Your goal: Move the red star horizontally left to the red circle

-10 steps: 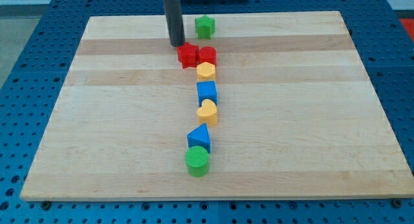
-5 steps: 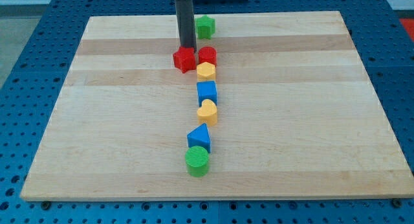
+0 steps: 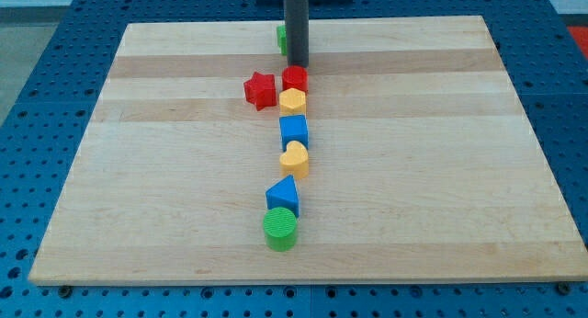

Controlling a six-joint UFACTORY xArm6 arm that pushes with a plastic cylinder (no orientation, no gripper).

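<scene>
The red star lies on the wooden board, left of the red circle and a little lower in the view, with a small gap between them. My tip stands just above the red circle at the view's top, to the upper right of the star, and is not touching the star. The dark rod rises from there to the top edge of the view.
Below the red circle runs a column: a yellow hexagon, a blue square, a yellow heart, a blue triangle, a green circle. A green block is partly hidden behind the rod.
My tip has moved right, from upper left of the star to above the red circle. The red star has shifted slightly left and down, away from the red circle.
</scene>
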